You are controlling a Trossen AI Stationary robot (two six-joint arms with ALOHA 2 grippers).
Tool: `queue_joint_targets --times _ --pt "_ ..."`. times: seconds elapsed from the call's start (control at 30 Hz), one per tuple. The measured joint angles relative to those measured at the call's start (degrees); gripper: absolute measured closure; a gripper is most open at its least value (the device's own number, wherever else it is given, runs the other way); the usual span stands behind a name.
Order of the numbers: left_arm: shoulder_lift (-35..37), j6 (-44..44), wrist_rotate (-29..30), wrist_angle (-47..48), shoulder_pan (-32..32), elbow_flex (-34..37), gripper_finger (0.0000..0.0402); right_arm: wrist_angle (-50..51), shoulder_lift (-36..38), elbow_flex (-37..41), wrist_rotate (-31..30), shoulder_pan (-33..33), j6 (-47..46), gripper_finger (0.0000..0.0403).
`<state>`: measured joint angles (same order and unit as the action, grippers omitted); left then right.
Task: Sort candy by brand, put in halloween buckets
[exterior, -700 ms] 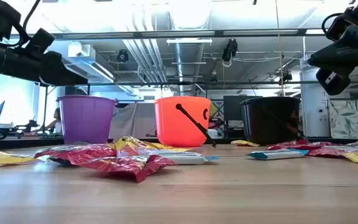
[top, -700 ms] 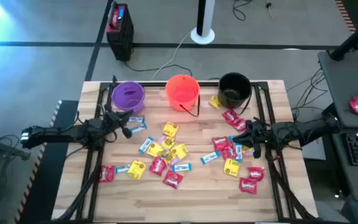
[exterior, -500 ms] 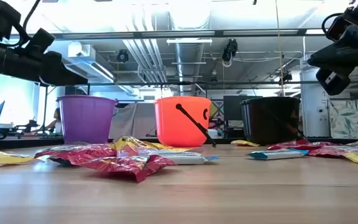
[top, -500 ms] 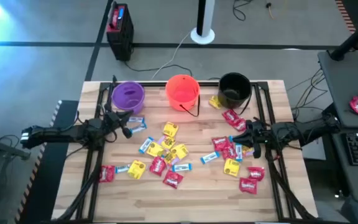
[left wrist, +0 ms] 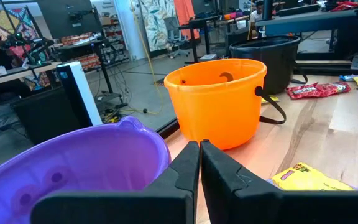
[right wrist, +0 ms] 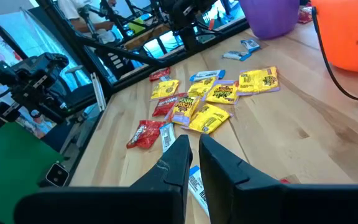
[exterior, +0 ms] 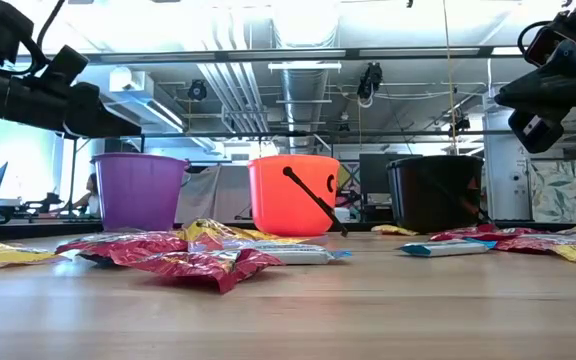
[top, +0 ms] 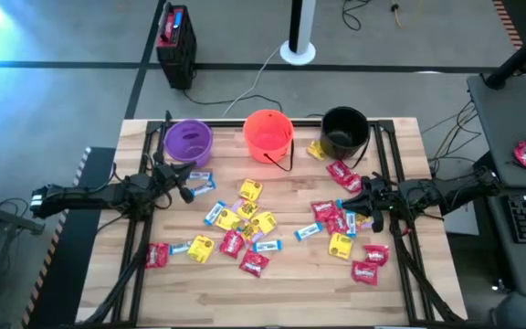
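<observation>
Three buckets at table's far edge, candy packets [top: 245,227] loose on tabletop mid/right.
L gripper [top: 186,189] closed, empty, just beside purple bucket [top: 188,141]; R gripper [top: 370,206] nearly closed, empty, over red packets.

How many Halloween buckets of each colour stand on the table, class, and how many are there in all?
Purple bucket: 1
Orange bucket: 1
Black bucket: 1
Total: 3
</observation>
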<state>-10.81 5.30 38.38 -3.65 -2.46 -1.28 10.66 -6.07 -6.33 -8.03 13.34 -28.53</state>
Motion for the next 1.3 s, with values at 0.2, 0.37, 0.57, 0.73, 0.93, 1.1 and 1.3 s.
queue_joint_targets --times 0.2,0.37,0.57,0.73,0.93,1.1,1.3 --pt "0.0 0.0 0.0 0.0 0.0 0.0 0.0402 0.0 0.0 0.0 0.0 0.0 0.0 0.0374" --pt "0.0 0.0 0.0 0.0 0.0 0.0 0.0402 0.0 0.0 0.0 0.0 0.0 0.0 0.0374" --pt "0.0 0.0 0.0 0.0 0.0 0.0 0.0402 0.0 0.0 0.0 0.0 0.0 0.0 0.0374" --pt "0.0 0.0 0.0 0.0 0.0 0.0 0.0402 0.0 0.0 0.0 0.0 0.0 0.0 0.0374" --pt "0.0 0.0 0.0 0.0 0.0 0.0 0.0402 0.0 0.0 0.0 0.0 0.0 0.0 0.0374" --pt "0.0 0.0 0.0 0.0 0.0 0.0 0.0402 0.0 0.0 0.0 0.0 0.0 0.0 0.0374" --pt "0.0 0.0 0.0 0.0 0.0 0.0 0.0402 -0.2 0.0 0.0 0.0 0.0 -0.8 0.0374"
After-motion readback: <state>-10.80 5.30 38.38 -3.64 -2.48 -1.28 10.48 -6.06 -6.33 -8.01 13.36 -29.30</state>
